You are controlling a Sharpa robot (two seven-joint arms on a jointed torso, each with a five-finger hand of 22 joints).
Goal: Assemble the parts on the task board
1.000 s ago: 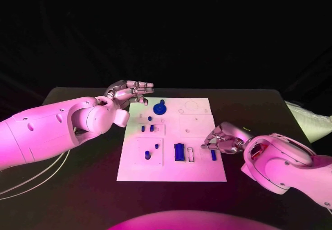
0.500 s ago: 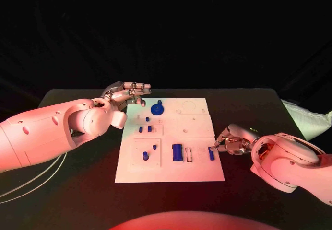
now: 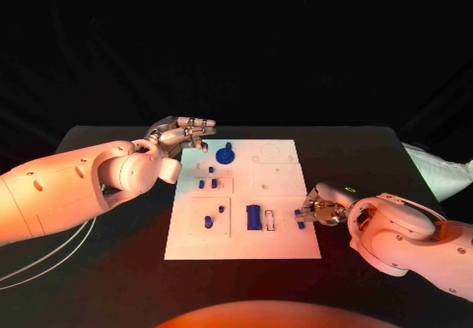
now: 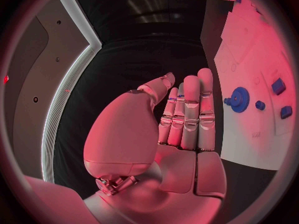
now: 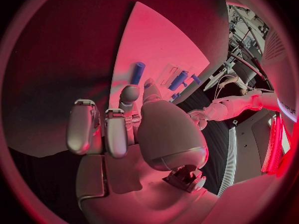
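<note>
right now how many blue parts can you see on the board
8: a round gear at the far end, a small piece, two pegs, two in the near-left panel, a block, one by the right hand. Others may be hidden.

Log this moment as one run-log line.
left hand: open, empty, beside task board | right hand: at small blue peg, grip unclear | step: peg pick-up under way

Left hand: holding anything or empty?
Empty. The left hand hovers beside the task board, fingers straight together, nothing between them.
</note>
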